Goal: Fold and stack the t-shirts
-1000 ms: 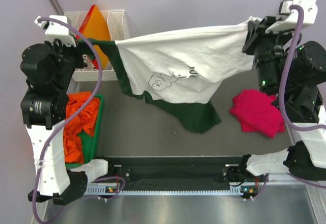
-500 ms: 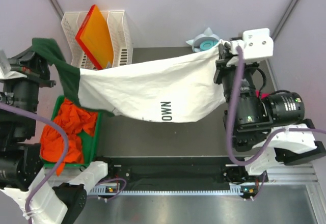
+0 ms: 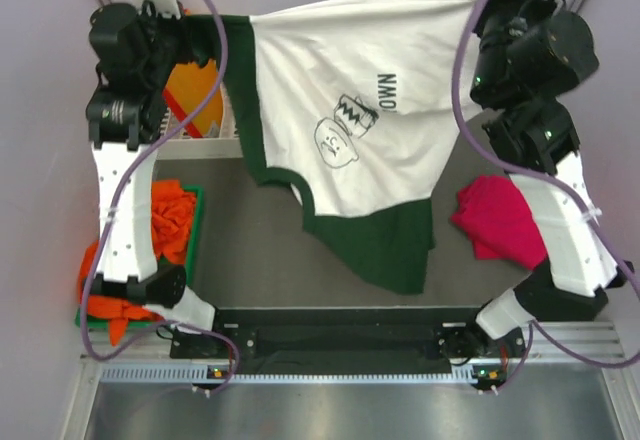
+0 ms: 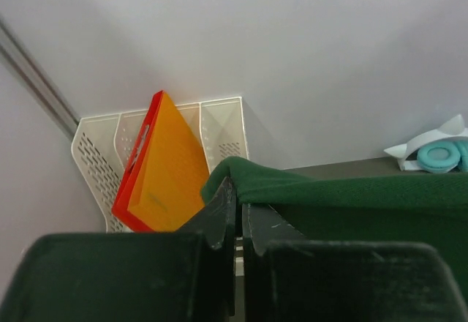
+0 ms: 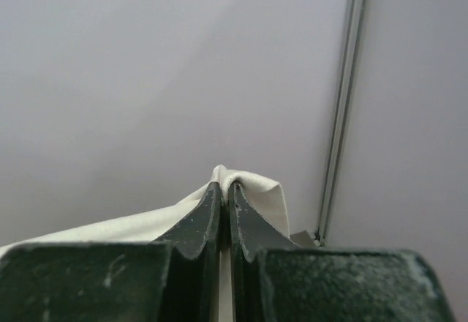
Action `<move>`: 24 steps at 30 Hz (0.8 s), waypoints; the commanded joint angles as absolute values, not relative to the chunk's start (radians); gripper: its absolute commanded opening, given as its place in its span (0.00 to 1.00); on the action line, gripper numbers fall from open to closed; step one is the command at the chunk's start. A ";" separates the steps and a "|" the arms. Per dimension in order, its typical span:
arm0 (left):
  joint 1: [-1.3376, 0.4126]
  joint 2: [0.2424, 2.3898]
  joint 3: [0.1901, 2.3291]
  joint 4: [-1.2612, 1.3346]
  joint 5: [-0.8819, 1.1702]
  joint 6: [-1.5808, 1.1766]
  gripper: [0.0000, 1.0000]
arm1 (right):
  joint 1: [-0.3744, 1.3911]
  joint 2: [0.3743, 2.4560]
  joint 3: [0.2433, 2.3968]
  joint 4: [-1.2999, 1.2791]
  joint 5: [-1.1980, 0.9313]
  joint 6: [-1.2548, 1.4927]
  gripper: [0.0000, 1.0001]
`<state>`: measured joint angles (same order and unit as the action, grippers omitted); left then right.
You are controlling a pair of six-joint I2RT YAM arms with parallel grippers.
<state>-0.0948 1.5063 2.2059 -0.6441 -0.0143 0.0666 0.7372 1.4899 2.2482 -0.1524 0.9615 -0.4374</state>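
Green cloth at far left: my left hand (image 4: 238, 197) is pressed together on a narrow fold of the green-and-white cotton t-shirt with a cartoon print (image 3: 350, 90). The shirt hangs in the air, stretched across to my right hand (image 5: 225, 190), which pinches a small white corner at the very fingertips.

Risks, as I judge them:
- Both grips are shallow, so a tug from either side could pull the fabric free and drop the shirt in a heap.
- The green lower part droops unevenly toward the dark desk (image 3: 250, 250). If lowered like this, it could bunch under itself and spoil the fold.
- The left edge hangs near the white mesh file rack (image 4: 219, 124) and its orange plastic folder (image 4: 164, 168), and could snag there.

The count, left to right:
- One green tray (image 3: 197, 210) holding crumpled orange garments (image 3: 165, 220); how many I cannot tell.
- One rack and one folder.
- One shirt held aloft, between two hands.
- One pair of teal cat-ear headphones (image 4: 439, 154).
- One crumpled magenta t-shirt (image 3: 500, 222), lying on the desk at right.
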 commanded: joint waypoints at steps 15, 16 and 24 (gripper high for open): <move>-0.077 1.292 2.324 -0.587 -0.032 0.015 0.00 | 0.918 1.304 2.114 -0.008 1.126 -0.602 0.00; -0.077 1.292 2.348 -0.609 -0.026 0.003 0.00 | 0.993 1.302 2.109 0.055 1.149 -0.665 0.00; -0.077 1.243 2.387 -0.621 -0.043 0.009 0.00 | 1.132 1.302 2.100 0.365 1.204 -0.991 0.00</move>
<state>-0.0868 1.2182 2.3905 -0.6468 0.0235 0.0154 1.1271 1.3083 2.0834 0.1967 1.1175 -0.8108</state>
